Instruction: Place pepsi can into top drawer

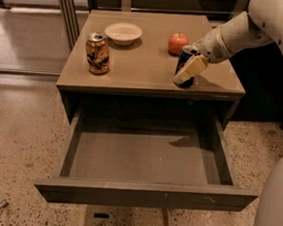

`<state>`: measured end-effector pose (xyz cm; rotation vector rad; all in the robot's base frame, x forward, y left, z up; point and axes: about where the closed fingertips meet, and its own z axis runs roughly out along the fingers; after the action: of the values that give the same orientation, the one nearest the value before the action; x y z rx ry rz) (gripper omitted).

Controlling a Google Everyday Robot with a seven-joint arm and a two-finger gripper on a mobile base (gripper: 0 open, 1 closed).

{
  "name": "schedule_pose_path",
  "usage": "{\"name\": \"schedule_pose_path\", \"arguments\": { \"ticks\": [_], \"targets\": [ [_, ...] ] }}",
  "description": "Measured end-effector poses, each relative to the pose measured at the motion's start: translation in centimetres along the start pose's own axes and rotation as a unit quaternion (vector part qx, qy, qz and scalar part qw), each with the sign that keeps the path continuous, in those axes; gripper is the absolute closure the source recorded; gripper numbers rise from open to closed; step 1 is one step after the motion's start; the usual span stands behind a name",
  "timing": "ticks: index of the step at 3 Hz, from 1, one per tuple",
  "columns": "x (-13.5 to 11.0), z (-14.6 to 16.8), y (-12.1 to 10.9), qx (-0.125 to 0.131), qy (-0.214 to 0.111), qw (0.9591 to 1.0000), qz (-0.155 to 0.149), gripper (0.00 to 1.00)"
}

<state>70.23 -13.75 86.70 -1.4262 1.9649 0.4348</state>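
Note:
The pepsi can (183,59), dark blue with a silver top, stands upright near the front right of the table top (139,68). My gripper (186,72) comes in from the right on the white arm (239,33). It is at the can, and its cream tip covers the can's lower front. The can rests on the table. The top drawer (143,156) is pulled fully out below the table top. Its grey bottom is bare and its plain front (145,194) faces me.
A gold-and-brown patterned can (97,52) stands at the table's front left. A white bowl (123,33) sits at the back middle. A red apple (178,42) sits just behind the pepsi can. My white body (276,207) fills the lower right corner.

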Motion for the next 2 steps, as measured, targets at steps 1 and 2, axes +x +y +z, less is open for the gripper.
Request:
{"name": "schedule_pose_path", "arguments": {
  "ticks": [1, 2],
  "targets": [
    [0.00, 0.01, 0.00, 0.000, 0.000, 1.0000, 0.000, 0.42],
    [-0.20, 0.05, 0.39, -0.002, 0.001, 1.0000, -0.005, 0.65]
  ]
}}
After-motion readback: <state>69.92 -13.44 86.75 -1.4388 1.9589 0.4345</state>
